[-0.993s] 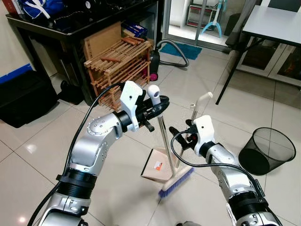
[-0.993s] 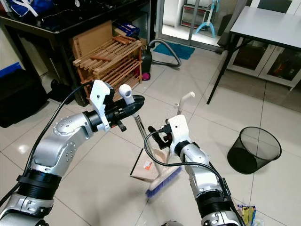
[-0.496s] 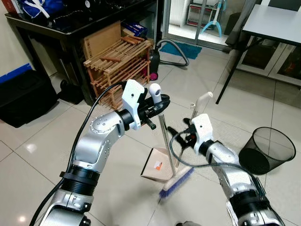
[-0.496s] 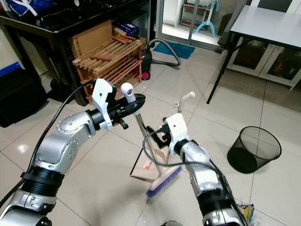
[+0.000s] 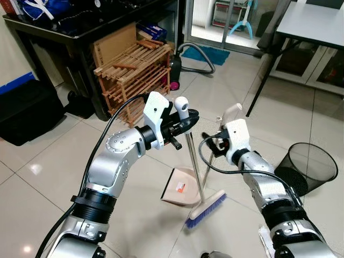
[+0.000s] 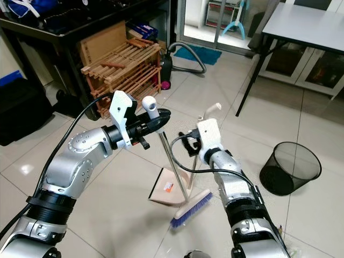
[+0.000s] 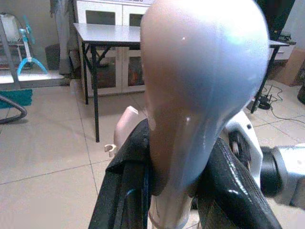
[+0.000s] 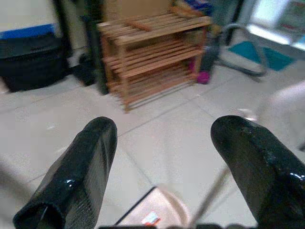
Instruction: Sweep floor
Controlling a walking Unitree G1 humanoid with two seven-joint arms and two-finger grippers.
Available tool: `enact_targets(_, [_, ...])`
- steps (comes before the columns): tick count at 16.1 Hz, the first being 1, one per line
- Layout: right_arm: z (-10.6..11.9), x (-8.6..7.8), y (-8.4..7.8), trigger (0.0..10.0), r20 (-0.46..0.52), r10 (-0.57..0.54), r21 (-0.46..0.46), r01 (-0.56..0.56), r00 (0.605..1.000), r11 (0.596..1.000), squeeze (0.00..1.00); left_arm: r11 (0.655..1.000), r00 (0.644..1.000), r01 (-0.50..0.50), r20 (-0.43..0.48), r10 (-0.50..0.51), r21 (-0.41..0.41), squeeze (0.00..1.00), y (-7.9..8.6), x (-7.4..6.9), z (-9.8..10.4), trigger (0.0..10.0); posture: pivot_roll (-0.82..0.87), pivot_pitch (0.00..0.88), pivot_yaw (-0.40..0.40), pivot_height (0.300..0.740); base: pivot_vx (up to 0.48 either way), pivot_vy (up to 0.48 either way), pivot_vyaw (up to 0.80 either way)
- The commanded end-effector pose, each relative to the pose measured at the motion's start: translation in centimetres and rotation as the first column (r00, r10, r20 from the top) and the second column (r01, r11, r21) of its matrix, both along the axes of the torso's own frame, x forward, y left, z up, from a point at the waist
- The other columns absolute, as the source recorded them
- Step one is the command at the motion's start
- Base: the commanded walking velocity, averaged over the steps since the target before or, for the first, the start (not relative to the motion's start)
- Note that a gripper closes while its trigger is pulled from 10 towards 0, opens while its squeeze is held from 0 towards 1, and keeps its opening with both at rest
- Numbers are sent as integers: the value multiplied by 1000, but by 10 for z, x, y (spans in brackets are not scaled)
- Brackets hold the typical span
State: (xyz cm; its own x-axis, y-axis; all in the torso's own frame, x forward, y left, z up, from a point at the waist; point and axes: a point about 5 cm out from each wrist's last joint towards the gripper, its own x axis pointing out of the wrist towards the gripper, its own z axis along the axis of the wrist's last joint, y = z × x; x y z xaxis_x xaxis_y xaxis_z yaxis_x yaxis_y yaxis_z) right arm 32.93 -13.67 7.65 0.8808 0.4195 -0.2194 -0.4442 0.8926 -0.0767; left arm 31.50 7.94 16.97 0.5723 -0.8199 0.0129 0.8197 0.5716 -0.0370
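Over the tiles, my left gripper (image 5: 185, 117) clamps the broom (image 5: 194, 171) top for leverage; right gripper (image 8: 167, 167) is open.

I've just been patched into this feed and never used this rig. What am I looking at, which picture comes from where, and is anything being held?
This is a humanoid robot with two silver arms. The two wide pictures come from its head, looking down at a tiled floor; the two close-ups come from cameras on its wrists. The left tool is shut on the white top of the broom, whose blue bristles rest on the floor beside a dustpan. The right tool is open, next to the dustpan's upright handle. A mesh bin stands to the right, a wooden rack behind.
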Motion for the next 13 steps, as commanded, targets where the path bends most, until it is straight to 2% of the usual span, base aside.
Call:
enact_targets(1, [-4, -4, 13, 10000, -19, 99, 2, -99, 995, 995, 0, 1000, 999, 19, 49, -19, -18, 0, -5, 1, 14, 10000, -28, 41, 27, 740, 0, 0, 0])
enact_targets(4, [-4, -12, 26, 10000, -17, 215, 31, -214, 977, 976, 0, 1000, 998, -6, 64, 8, -29, 0, -7, 6, 15, 10000, -33, 42, 30, 740, 0, 0, 0])
enact_targets(13, [-1, -14, 28, 10000, -2, 224, 64, -223, 975, 973, 0, 996, 991, -66, 110, 73, -62, 0, -8, 14, 20, 10000, -34, 47, 34, 740, 0, 0, 0])
